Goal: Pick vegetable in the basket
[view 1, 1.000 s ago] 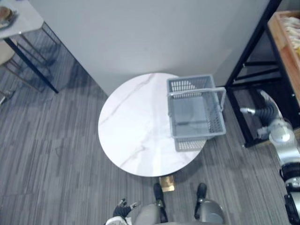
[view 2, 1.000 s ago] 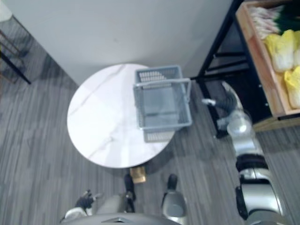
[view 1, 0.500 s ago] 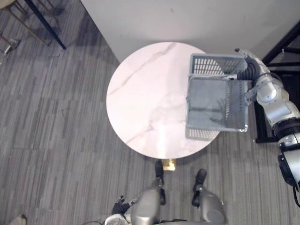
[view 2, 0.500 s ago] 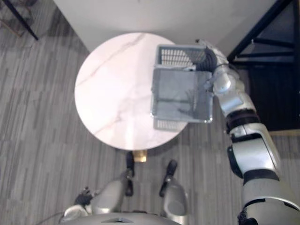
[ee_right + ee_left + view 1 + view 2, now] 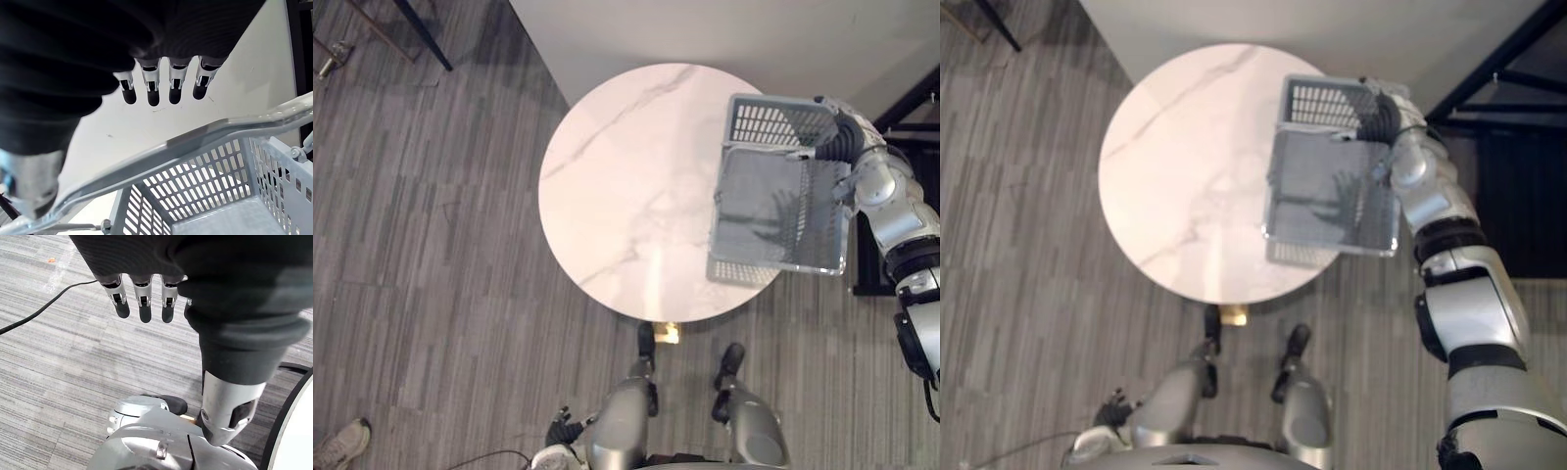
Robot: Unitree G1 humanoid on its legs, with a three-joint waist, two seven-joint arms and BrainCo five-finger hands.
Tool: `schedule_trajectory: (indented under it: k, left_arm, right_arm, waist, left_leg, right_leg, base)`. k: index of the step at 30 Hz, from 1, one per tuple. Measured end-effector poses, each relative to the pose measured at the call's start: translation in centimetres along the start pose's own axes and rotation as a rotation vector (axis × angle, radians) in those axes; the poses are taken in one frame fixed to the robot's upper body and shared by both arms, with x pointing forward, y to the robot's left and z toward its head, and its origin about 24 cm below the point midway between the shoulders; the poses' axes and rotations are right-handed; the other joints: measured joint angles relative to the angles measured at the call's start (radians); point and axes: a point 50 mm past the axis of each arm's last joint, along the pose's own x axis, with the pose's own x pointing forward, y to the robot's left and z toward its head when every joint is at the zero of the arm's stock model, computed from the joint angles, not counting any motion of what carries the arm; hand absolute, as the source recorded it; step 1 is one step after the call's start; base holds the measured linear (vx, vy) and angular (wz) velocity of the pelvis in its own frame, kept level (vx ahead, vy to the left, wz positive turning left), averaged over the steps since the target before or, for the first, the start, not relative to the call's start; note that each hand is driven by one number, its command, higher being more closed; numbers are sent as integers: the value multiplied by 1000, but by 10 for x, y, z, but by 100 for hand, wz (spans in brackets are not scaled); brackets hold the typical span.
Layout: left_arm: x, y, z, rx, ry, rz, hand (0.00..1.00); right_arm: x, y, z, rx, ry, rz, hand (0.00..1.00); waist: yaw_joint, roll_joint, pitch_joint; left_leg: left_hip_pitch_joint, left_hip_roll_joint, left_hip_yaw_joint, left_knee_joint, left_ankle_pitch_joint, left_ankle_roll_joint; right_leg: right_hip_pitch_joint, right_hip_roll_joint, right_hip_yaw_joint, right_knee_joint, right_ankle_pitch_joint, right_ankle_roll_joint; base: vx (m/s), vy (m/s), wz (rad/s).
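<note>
Grey plastic basket (image 5: 773,119) sits just under the right hand (image 5: 152,88), its handle (image 5: 195,139) crossing below the straight, parted fingers; whether they touch it I cannot tell. Nothing lies in the basket, so the picking seems barely begun. Left hand (image 5: 142,298) hangs slack, fingers apart, holding nothing.

My right hand (image 5: 152,88), seen from the wrist: the dark ribbed cover sits above, and my silver, dark-tipped fingers (image 5: 175,90) hang straight in a row. Just past the tips, apart from them, the grey handle (image 5: 195,139) of a perforated plastic basket (image 5: 205,196) crosses at a slant. A pale surface (image 5: 234,73) lies behind.
</note>
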Motion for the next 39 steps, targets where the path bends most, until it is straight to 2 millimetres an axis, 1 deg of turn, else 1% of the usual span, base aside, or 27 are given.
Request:
schedule_trajectory:
  k: [1, 4, 8, 11, 13, 16, 20, 24, 32, 34, 39]
  left_arm:
    - [0, 0, 0, 1, -1, 1, 0]
    - [0, 0, 0, 2, -1, 2, 0]
    - [0, 0, 1, 10, -3, 1, 0]
    - [0, 1, 1, 12, -5, 2, 0]
    - [0, 1, 2, 12, -8, 2, 0]
    - [1, 1, 3, 18, -14, 0, 0]
    - [1, 1, 4, 28, -17, -3, 0]
    - [1, 1, 4, 32, -18, -3, 0]
    - [1, 0, 5, 31, -30, -2, 0]
    - [1, 0, 6, 31, -31, -3, 0]
    - [1, -1, 5, 31, -29, -4, 0]
  right_arm:
    - [0, 2, 1, -31, -7, 17, 0]
    - [0, 6, 4, -52, -22, 36, 0]
    - [0, 7, 12, -62, -63, 35, 0]
    - [-1, 12, 20, -130, -117, 74, 0]
    - [-3, 13, 20, -153, -132, 86, 0]
    - [-4, 11, 16, -177, -128, 94, 0]
    - [-6, 2, 14, -265, -143, 91, 0]
    - [-7, 2, 10, -302, -139, 98, 0]
    - [-9, 4, -7, -308, -73, 115, 0]
    - [-8, 2, -7, -302, -69, 102, 0]
    - [-10, -1, -17, -316, -22, 90, 0]
  waist:
    - [0, 0, 1]
    - [-1, -2, 2]
    - [-3, -4, 3]
    - [-6, -9, 6]
    - [-3, -9, 7]
    - [0, -10, 7]
    - [0, -10, 7]
    - [2, -10, 7]
    - [2, -8, 10]
    - [2, -5, 18]
    - [5, 2, 25]
  left_leg:
    - [0, 0, 0, 0, 1, 0]
    - [0, 1, 0, 0, 3, -1]
    - [0, 1, 0, 0, 3, -1]
    - [0, 1, 0, 0, 3, -1]
    - [0, 1, 0, 0, 3, -1]
    - [0, 3, 0, 0, 3, 0]
    - [0, 6, 1, 0, 3, 0]
    - [-3, 5, 4, 0, 3, 0]
    - [-10, 3, 2, 0, 4, -1]
    - [-21, 2, 1, 0, 8, -1]
    - [-22, 1, 0, 0, 9, -1]
  right_leg:
    - [0, 0, 0, 0, 0, 0]
    - [0, 0, 1, 1, 1, 1]
    - [-1, 0, 3, 1, 2, 4]
    - [-2, 0, 3, 1, 2, 4]
    - [-2, 0, 3, 1, 2, 4]
    - [-2, 1, 5, 1, 3, 4]
    - [-3, 3, 8, 3, 3, 4]
    - [-15, 3, 17, 13, 2, 4]
    - [-26, 2, 20, 16, 2, 3]
    - [-36, 2, 22, 17, 2, 3]
    - [-37, 1, 22, 15, 3, 3]
  base:
    - [0, 0, 0]
    - [0, 0, 0]
    - [0, 0, 0]
    - [0, 0, 0]
    - [0, 0, 0]
    - [0, 0, 0]
    - [0, 0, 0]
    - [0, 0, -5]
    - [1, 1, -1]
    - [15, 6, 0]
    - [31, 4, -1]
